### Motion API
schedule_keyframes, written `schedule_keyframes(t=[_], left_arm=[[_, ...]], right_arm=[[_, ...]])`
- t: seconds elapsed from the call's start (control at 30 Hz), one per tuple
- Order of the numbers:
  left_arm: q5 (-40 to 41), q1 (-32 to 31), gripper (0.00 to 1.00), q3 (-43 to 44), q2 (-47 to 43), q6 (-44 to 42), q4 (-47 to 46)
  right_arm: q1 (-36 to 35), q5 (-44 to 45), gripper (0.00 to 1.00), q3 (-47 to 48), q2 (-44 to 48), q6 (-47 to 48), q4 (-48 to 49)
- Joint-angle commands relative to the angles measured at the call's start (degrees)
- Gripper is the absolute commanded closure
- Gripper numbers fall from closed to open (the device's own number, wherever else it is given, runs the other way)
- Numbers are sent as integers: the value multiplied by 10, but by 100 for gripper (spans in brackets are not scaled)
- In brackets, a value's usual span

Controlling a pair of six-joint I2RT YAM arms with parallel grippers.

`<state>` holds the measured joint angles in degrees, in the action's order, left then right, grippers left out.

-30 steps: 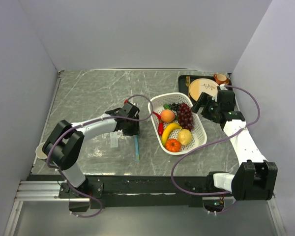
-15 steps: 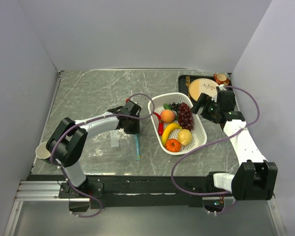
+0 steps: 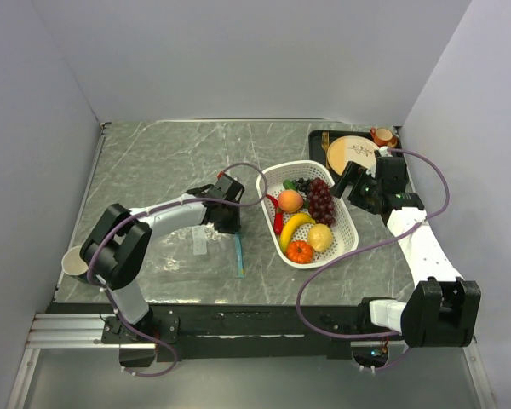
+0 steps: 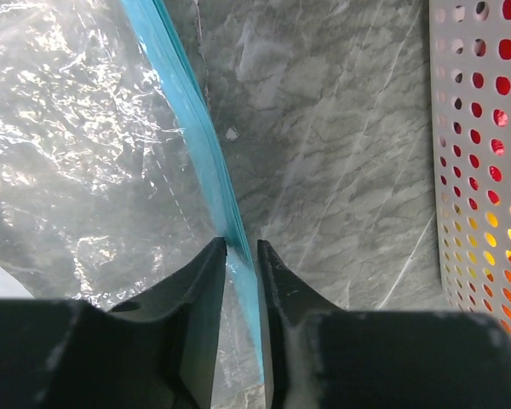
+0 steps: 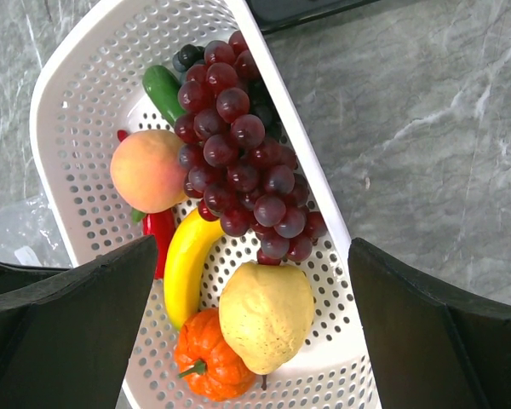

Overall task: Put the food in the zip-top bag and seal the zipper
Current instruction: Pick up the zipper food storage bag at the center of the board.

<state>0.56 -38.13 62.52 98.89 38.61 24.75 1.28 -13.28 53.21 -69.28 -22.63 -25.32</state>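
One desk point(image 3: 153, 162). One zip-top bag point(image 4: 85, 153) lay flat, lower centre of the top view. One basket point(image 3: 347, 223) sat right of it and held all the food point(image 5: 238, 162), at least eight pieces counted. The zipper point(image 4: 187, 111) ran lengthwise into my nearer left claw point(image 4: 241, 247), narrowed astride it; pinching or not, couldn't tell. My right claw point(image 3: 351, 181) was spread wide over the basket.
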Motion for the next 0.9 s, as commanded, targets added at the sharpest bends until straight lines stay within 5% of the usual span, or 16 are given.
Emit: schedule_keyframes(t=[0.0, 0.3, 0.67, 0.87], left_arm=[[-7, -3, 79, 24, 0, -11, 5], [-7, -3, 99, 32, 3, -14, 4], [-7, -3, 99, 48, -84, -13, 14], [13, 0, 98, 80, -117, -16, 49]], right_arm=[[1, -10, 0, 22, 3, 8, 2], [1, -12, 0, 22, 7, 9, 0], [-37, -133, 0, 17, 27, -50, 52], [-106, -158, 9, 18, 25, -88, 95]])
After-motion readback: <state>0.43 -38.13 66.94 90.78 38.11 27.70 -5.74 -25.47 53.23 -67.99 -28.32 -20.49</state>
